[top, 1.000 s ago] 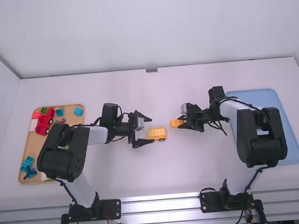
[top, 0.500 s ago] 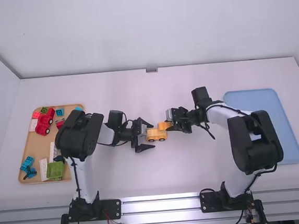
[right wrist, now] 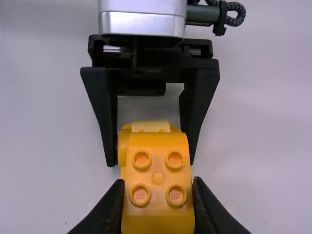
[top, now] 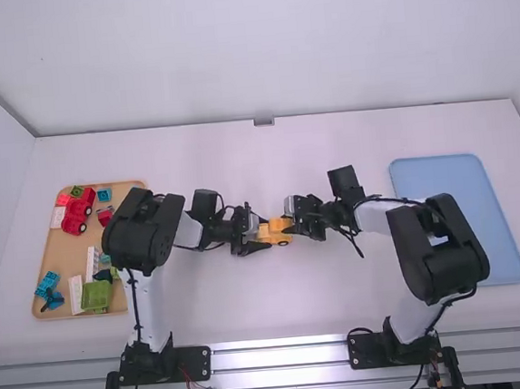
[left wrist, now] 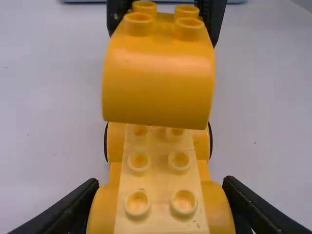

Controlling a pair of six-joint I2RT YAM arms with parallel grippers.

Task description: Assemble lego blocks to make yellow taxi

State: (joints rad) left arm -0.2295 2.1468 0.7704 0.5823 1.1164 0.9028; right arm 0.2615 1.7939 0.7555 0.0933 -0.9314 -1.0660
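The yellow wheeled base (top: 283, 239) stands on the table between the arms. My left gripper (top: 262, 233) is closing on its left end; in the left wrist view the gripper (left wrist: 161, 195) has a finger at each side of the studded base (left wrist: 158, 170). My right gripper (top: 290, 223) is shut on a rounded yellow block (left wrist: 158, 78), studs up, held above the base's far end. The right wrist view has this block (right wrist: 157, 170) between the fingers of the gripper (right wrist: 157, 195), hiding much of the base (right wrist: 151, 126). Whether block and base touch, I cannot tell.
At the left lies a wooden tray (top: 63, 314) with a red vehicle (top: 77, 210), a green piece (top: 96, 296), and blue and white pieces. A blue tray (top: 504, 228) lies at the right, partly behind the right arm.
My right gripper has carried the yellow block leftward, over the base. My left gripper's fingers are closing on the base, which sits slightly farther right. The left arm's elbow has swung right.
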